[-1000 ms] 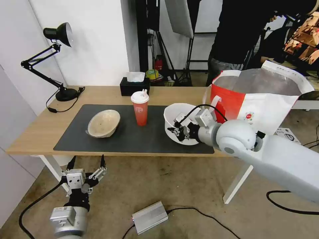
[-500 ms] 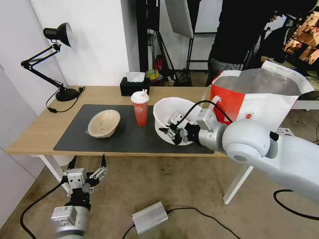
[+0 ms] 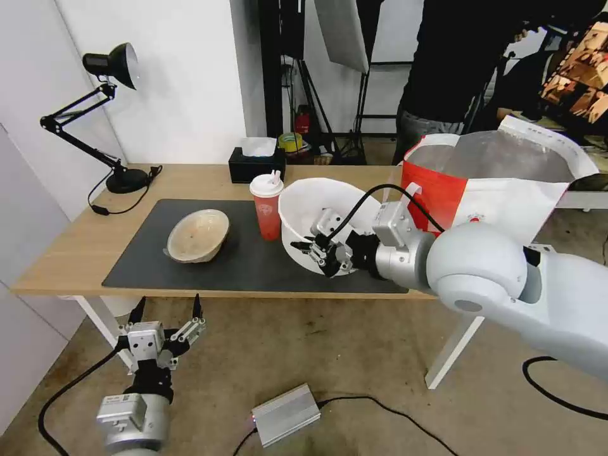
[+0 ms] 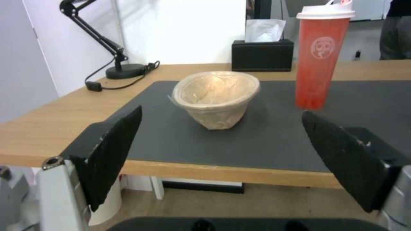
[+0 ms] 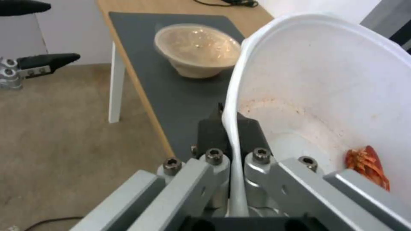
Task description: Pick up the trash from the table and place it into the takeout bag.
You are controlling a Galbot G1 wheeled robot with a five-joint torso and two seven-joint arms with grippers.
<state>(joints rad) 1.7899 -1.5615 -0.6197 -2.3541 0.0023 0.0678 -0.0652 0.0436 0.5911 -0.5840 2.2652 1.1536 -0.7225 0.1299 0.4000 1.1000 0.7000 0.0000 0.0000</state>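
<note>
R gripper [image 3: 316, 252] clamps rim of large white round disposable bowl [image 3: 316, 209], tilted above table; L gripper [image 3: 166, 316] open, idle in front of table edge; red lidded cup [image 3: 266, 206], beige pulp bowl [image 3: 197, 235] left; nothing visibly in red-white foil-lined bag [image 3: 487, 190].

My right arm reaches in from the right, forearm running nearly level toward the left, wrist extended over the near edge of the table. My right gripper [image 3: 322, 254] has its fingers [image 5: 248, 128] pinched tight together on a thin white rim, one pad on each side of it. My left arm is in front of the table, gripper above the height of its top, wrist pointing level and forward. My left gripper [image 3: 166, 309] hovers there with its two black fingers [image 4: 112, 150] spread wide apart, holding nothing and touching nothing.
</note>
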